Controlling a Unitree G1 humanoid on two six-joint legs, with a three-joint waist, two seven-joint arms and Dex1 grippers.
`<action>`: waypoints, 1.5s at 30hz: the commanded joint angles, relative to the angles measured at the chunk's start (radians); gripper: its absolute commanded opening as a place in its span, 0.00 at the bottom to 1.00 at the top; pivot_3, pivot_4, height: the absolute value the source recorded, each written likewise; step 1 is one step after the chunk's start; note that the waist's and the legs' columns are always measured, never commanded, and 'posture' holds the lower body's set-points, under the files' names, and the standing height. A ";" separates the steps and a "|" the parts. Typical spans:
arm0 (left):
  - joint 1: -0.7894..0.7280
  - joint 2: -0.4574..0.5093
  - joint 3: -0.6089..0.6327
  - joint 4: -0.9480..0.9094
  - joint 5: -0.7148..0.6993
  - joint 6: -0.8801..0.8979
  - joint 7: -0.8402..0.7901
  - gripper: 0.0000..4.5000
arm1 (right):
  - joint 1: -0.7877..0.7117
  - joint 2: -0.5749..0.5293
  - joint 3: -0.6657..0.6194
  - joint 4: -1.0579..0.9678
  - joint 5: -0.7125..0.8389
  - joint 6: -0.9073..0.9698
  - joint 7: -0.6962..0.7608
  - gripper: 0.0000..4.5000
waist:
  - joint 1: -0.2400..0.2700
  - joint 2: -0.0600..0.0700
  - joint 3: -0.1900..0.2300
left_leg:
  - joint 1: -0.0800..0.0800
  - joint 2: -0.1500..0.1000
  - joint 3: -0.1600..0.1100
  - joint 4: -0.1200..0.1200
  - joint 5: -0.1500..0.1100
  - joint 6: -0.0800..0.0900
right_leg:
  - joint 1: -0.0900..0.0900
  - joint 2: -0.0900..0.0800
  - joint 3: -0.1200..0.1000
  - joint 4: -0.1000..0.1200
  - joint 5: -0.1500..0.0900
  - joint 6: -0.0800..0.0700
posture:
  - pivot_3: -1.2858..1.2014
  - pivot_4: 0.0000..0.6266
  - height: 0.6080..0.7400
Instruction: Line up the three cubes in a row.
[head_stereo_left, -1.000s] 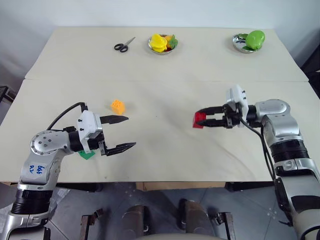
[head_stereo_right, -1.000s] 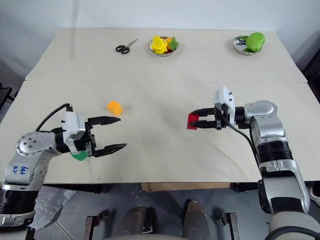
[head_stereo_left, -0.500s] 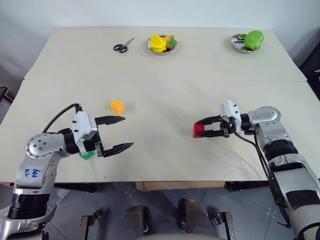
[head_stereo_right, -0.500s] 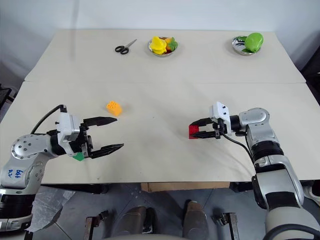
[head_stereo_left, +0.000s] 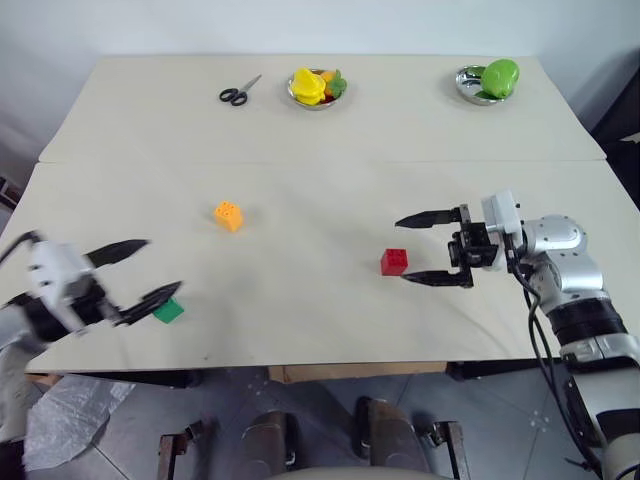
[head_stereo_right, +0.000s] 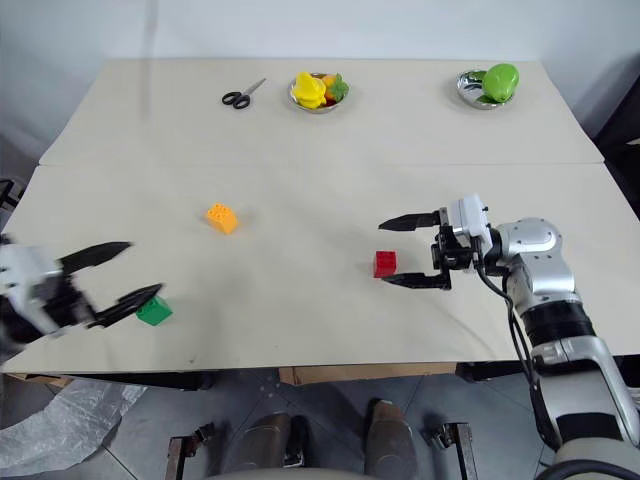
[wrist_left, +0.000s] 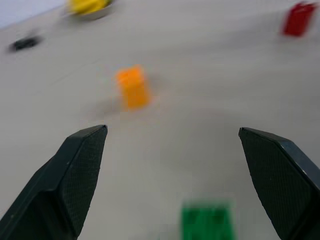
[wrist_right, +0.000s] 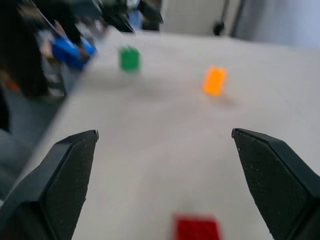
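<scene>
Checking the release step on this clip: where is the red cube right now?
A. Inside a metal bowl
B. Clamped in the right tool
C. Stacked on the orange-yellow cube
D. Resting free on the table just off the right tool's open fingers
D: the red cube sits on the table, with the right tool spread wide beside it, not touching it.

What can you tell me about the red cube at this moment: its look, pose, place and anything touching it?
The red cube is a small toy building block, plastic by its look, with studs on top. It sits upright on the beige table, right of centre and toward the near edge. Nothing touches it: the right gripper stands open just to its right, the fingers apart and clear of the block. It lies well apart from the orange-yellow cube and the green cube.
</scene>
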 joint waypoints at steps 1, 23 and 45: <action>0.109 -0.014 0.162 0.052 -0.046 0.005 -0.010 1.00 | 0.038 0.033 -0.061 -0.163 0.068 0.088 0.044 1.00 | 0.003 0.000 0.000 | 0.000 0.000 0.000 0.000 0.000 0.000 | 0.000 0.000 0.000 0.000 0.000 0.000 | 0.52 0.24 1.00; -0.015 -0.095 -0.162 0.112 0.061 -0.025 0.050 1.00 | 0.235 -0.015 -0.176 -0.258 0.005 0.142 0.064 1.00 | 0.024 -0.002 -0.002 | 0.002 -0.001 0.006 0.001 -0.012 0.004 | 0.000 -0.002 -0.007 -0.001 0.000 -0.002 | 0.52 0.24 1.00; -0.695 -0.091 -0.705 0.152 0.107 0.148 -0.181 0.33 | 0.453 -0.038 -0.434 -0.295 -0.050 0.097 -0.069 1.00 | 0.066 -0.002 -0.002 | 0.001 -0.002 0.005 0.009 -0.011 0.006 | 0.002 -0.003 -0.013 0.002 0.001 -0.001 | 0.52 0.24 1.00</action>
